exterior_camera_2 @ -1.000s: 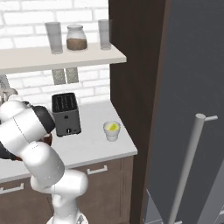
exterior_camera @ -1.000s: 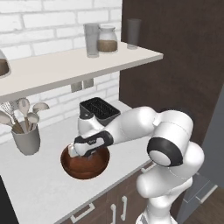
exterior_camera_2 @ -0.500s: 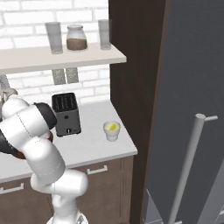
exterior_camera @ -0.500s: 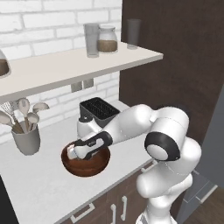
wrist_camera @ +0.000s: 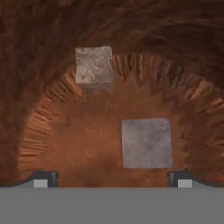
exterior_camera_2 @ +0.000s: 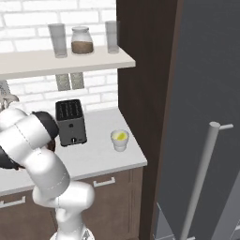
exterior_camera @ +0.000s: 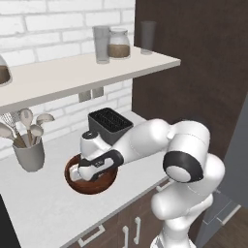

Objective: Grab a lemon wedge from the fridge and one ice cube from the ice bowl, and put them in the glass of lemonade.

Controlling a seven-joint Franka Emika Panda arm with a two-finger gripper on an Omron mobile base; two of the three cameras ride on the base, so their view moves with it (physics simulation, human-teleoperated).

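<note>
Tool (wrist_camera: 112,178) agape inside ice bowl (exterior_camera: 75,183)

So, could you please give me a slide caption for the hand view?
Open gripper poised inside the ice bowl, above two ice cubes.

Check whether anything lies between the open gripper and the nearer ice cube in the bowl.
Nothing visible does. In the hand view the gripper stands open over the ice bowl, and the nearer ice cube lies just ahead of the fingertips on bare bowl floor. The second cube sits farther off, apart.
</note>
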